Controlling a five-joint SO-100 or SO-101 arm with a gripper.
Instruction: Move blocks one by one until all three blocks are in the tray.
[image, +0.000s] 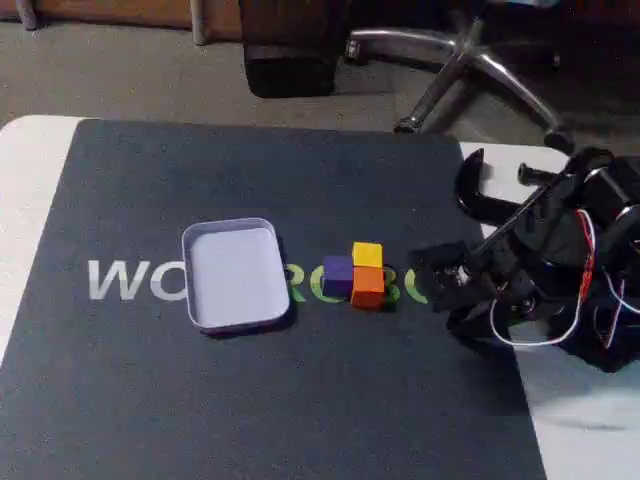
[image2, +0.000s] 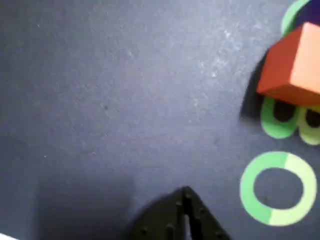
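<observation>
Down in the wrist view, the black claw (image2: 184, 200) pokes up from the bottom edge, its two tips pressed together to a point, clenched on nothing, sitting low over the dark mat (image2: 125, 100). Just ahead at the right edge sits the orange block (image2: 295, 65), a sliver of purple behind it, and green ring shapes (image2: 277, 187) printed on the mat beside it.

In the fixed view, the claw (image: 440, 275) rests at the right of the mat, near the blocks but apart from them. The three cubes huddle together and touch: orange block (image: 368, 287) in front, yellow block (image: 367, 254) behind it, purple block (image: 338, 274) to their left. All three are outside the tray (image: 237, 315), which lies just left of them, its pale floor bare.

Writing runs across the mat: white letters "WO" (image: 125, 281) at the left, then green letters partly hidden by tray and blocks, so I can't read the rest.

The mat covers a white desk (image: 30, 180). Farther back there's grey carpet (image: 120, 70), and the chrome legs of an office chair (image: 470, 60).
</observation>
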